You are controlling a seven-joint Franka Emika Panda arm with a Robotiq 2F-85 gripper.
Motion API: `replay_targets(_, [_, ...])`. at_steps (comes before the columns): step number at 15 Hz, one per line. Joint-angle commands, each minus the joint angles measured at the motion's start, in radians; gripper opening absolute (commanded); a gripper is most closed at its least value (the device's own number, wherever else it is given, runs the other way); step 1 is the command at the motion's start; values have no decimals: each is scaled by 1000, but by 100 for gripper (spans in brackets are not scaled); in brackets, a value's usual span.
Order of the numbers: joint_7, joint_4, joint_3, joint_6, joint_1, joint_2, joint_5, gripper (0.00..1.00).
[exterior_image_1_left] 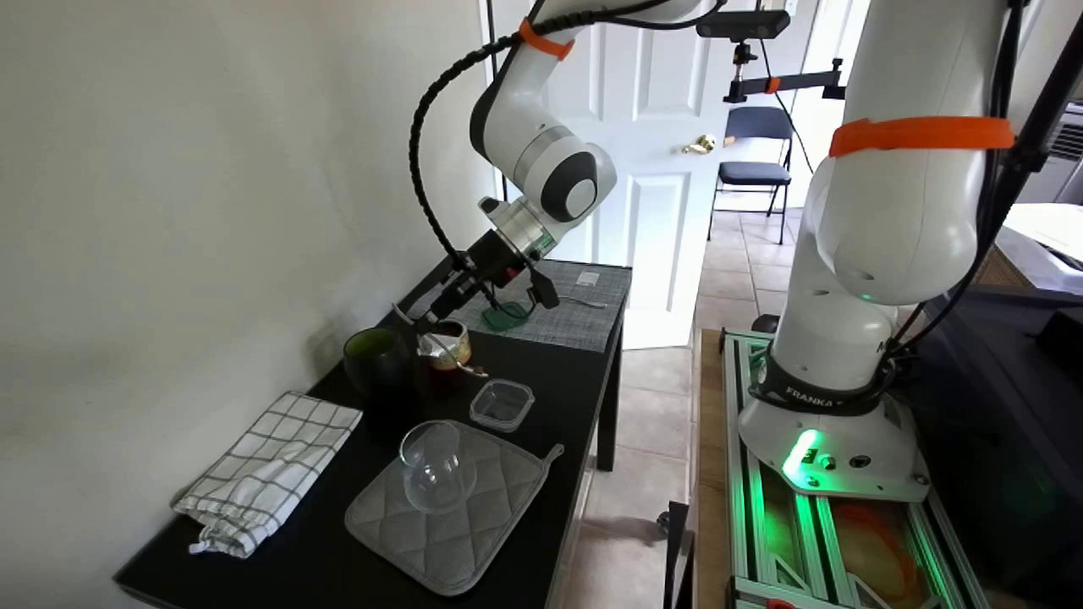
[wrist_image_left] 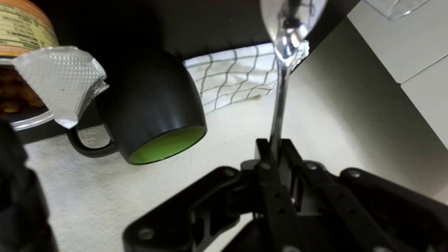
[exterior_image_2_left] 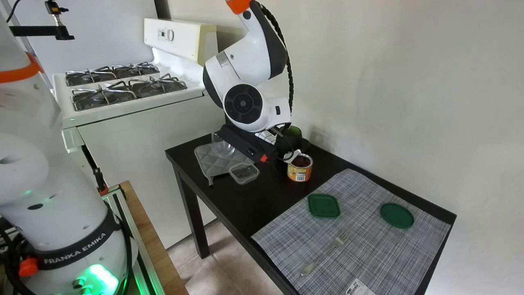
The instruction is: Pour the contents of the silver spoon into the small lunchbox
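The gripper (wrist_image_left: 275, 148) is clamping the silver spoon (wrist_image_left: 287, 47) by its handle, the fingertips standing no farther apart than the metal between them. The spoon's bowl is pointing away from the fingertips and is showing bright reflections; whether it is carrying anything cannot be told.

In an exterior view the spoon is crossing the outline of the food can (exterior_image_2_left: 299, 174), its bowl end (exterior_image_1_left: 472, 370) showing on the side toward the clear square plastic container (exterior_image_1_left: 503, 406); contact with the can cannot be confirmed.

The can is standing upright, holding brown, bean-like contents (wrist_image_left: 15, 94), and a textured foil lid (wrist_image_left: 68, 84) is projecting at its rim. The container is resting near the can on the black table (exterior_image_2_left: 262, 200). A black mug (wrist_image_left: 154, 101) with a green inside is standing just beside the can.

Farther from the can, beyond the container, a quilted grey pot holder (exterior_image_1_left: 499, 499) is lying flat and bearing a clear round bowl (exterior_image_1_left: 440, 482). Past the mug from the can, a checked cloth (exterior_image_1_left: 271, 465) is lying folded. On the can's opposite side, a grey woven placemat (exterior_image_2_left: 389, 254) is bearing a square green lid (exterior_image_2_left: 324, 205) nearest the can, with a round green lid (exterior_image_2_left: 397, 216) and a fork (exterior_image_2_left: 327, 251) lying farther off.
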Motion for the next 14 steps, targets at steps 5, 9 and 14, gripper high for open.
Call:
replay_targets(5, [8, -53, -28, -31, 5, -56, -15, 3])
replay_targets(9, [22, -64, -35, -51, 1, -63, -37, 3])
replay_targets(14, [15, -68, -36, -32, 2, -69, -24, 3])
